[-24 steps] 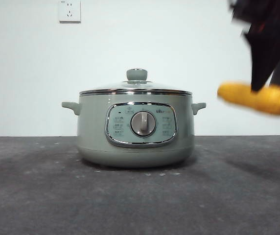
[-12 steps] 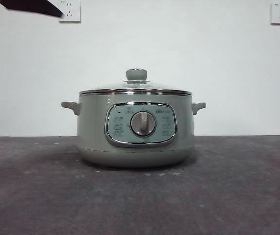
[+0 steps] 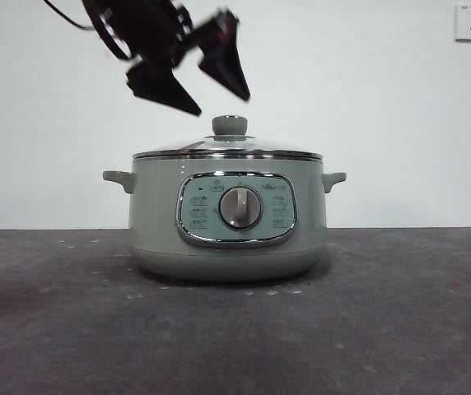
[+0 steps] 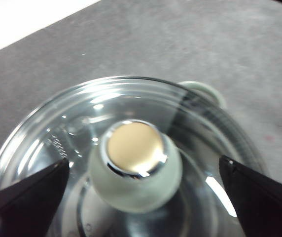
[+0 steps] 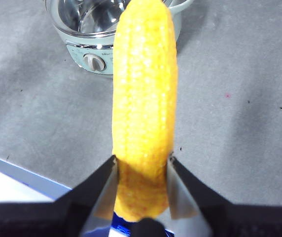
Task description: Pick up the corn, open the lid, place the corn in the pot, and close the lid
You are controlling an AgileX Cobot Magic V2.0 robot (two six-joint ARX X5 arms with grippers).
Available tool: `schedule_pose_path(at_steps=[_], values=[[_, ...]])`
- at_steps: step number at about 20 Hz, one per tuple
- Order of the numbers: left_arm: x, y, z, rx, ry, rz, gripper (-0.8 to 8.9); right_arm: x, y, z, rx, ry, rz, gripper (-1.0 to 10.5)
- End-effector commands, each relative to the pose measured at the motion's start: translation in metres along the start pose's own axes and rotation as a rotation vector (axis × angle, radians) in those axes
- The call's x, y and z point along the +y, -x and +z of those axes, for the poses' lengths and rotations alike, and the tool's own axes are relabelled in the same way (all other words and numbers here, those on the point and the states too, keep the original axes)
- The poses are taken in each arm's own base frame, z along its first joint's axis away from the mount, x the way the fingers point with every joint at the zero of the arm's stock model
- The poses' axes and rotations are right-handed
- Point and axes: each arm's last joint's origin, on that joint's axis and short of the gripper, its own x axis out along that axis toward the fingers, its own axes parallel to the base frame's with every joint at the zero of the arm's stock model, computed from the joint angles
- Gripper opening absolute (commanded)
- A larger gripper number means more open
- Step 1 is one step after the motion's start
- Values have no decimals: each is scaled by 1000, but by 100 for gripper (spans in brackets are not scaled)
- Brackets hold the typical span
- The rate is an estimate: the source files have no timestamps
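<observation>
The left tool (image 3: 219, 103) hangs just above the pot (image 3: 228, 222), its two black jaws spread wide and tilted, with their tips pointing down toward the knob (image 3: 230, 125) of the lid (image 3: 228, 148) and not touching it. In the left wrist view the same tool (image 4: 143, 170) straddles the knob (image 4: 136, 165) from above, one jaw to each side and both clear of it; the knob's round top faces straight up at the camera, and the glass dome of the lid (image 4: 72, 123) spreads around it. The lid sits flat and closed on the pot's rim, its chrome edge level. One small side handle (image 4: 202, 91) of the pot shows beyond the lid's rim. The right tool (image 5: 142, 170) is clamped on the corn (image 5: 145, 103) close to one end of the cob, a jaw pressed against each side. The cob's long axis runs straight out from between the jaws, in line with them, and its free end points toward the pot (image 5: 99, 47), which lies well below and beyond it on the grey worktop (image 5: 239, 108). The corn is held in the air, apart from the pot and the worktop. The pot's front panel with its silver dial (image 3: 240, 207) faces the front camera.
</observation>
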Motion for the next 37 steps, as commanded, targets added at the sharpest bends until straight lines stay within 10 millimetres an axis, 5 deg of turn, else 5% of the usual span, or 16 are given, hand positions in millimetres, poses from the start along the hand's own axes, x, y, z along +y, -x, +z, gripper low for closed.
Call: schedule_pose_path(at_steps=[1,9,13,21,29,37], values=[[1,-16,-4,1,-20,15,684,0,1,0,-5,-9,4,-16],[2,-37,-11,-11,-25,15,654,0,1,0,-5,-6,-1,-16],[2,-37,-10,-16,4,15,365,0,1,0,-5,-5,-3,-16],[1,-37,-10,-15,32,7,27,0,1,0,-5,-6,-20,-16],[0,-33,-7,-28,29,5,-8,0,1,0,-5,-6,-20,-16],[-4,6,24,-149,3,21,-8,-1,0,0,-2,-6,-20,-16]])
